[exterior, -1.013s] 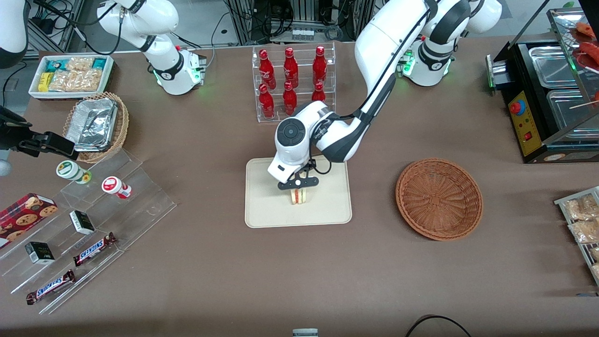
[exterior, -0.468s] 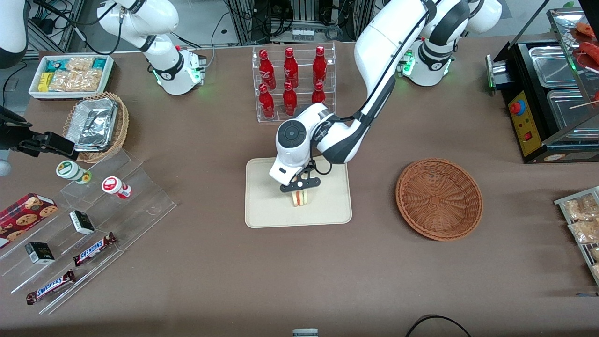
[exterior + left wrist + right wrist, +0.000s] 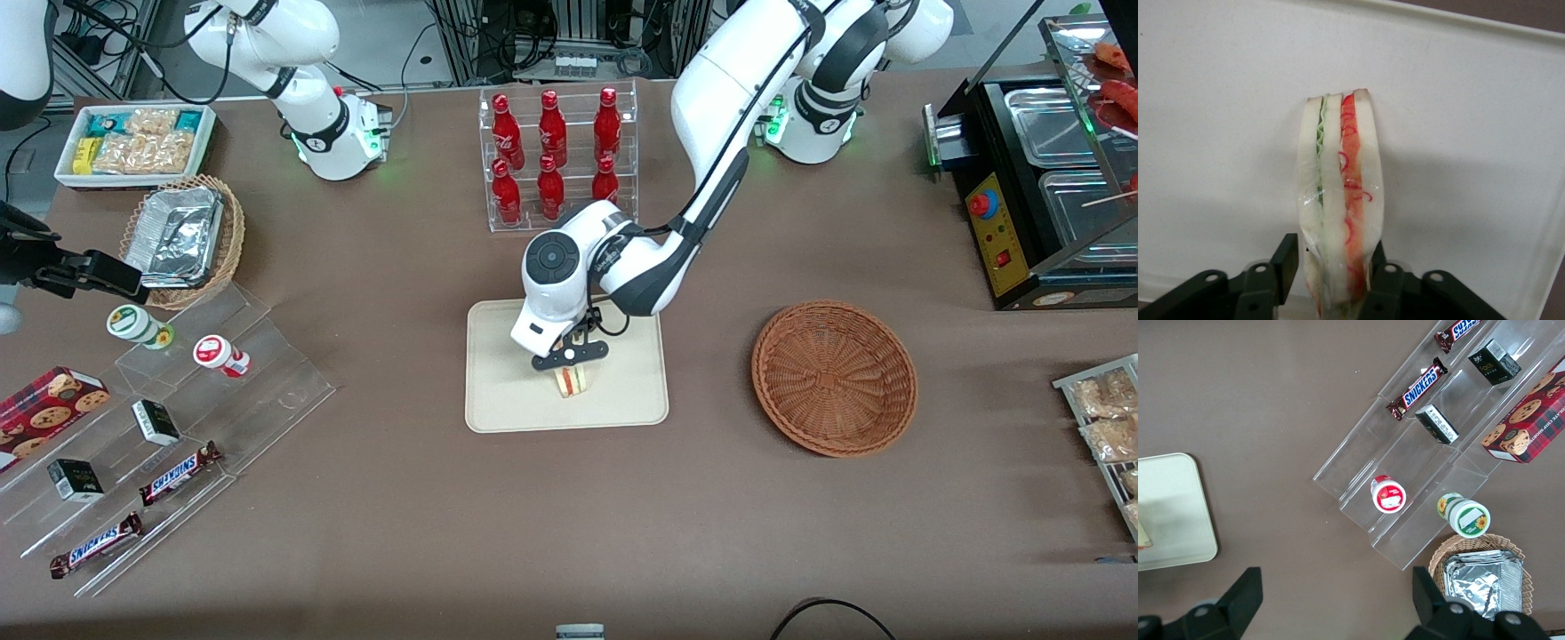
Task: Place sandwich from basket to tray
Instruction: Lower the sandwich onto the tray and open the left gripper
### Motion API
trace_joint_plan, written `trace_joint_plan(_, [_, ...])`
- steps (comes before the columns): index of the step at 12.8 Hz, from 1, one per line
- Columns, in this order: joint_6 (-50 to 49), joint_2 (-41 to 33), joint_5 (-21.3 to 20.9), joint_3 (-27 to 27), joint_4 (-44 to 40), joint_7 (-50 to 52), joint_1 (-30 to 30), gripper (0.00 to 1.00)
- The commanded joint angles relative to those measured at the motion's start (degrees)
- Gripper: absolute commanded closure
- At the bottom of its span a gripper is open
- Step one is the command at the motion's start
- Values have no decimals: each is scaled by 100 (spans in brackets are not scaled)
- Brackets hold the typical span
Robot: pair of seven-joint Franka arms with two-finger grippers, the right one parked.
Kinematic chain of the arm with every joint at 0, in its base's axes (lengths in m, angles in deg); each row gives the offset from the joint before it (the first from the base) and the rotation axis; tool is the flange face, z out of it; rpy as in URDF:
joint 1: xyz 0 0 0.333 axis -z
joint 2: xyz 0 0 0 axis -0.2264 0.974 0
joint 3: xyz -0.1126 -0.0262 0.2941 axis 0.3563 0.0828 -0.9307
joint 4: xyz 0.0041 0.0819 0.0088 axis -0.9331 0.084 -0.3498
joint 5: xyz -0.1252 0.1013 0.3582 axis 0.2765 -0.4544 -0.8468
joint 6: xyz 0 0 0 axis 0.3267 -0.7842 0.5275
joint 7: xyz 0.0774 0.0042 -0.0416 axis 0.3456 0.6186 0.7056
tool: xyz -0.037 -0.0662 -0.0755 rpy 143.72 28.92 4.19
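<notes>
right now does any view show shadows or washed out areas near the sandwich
Left wrist view: the tray reads almost white, with a soft shadow beside the sandwich between the opening fingers. Front view: even lighting, the arm's faint shadow on the tray.

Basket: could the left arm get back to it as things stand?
Probably yes. The basket sits uncovered on open table beside the tray, but the gripper is over the tray, fingers letting go of the sandwich.
</notes>
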Motion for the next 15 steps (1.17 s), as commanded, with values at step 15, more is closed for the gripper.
trace_joint_plan(15, [-1682, -1491, -41, -685, -78, -1295, -29, 0])
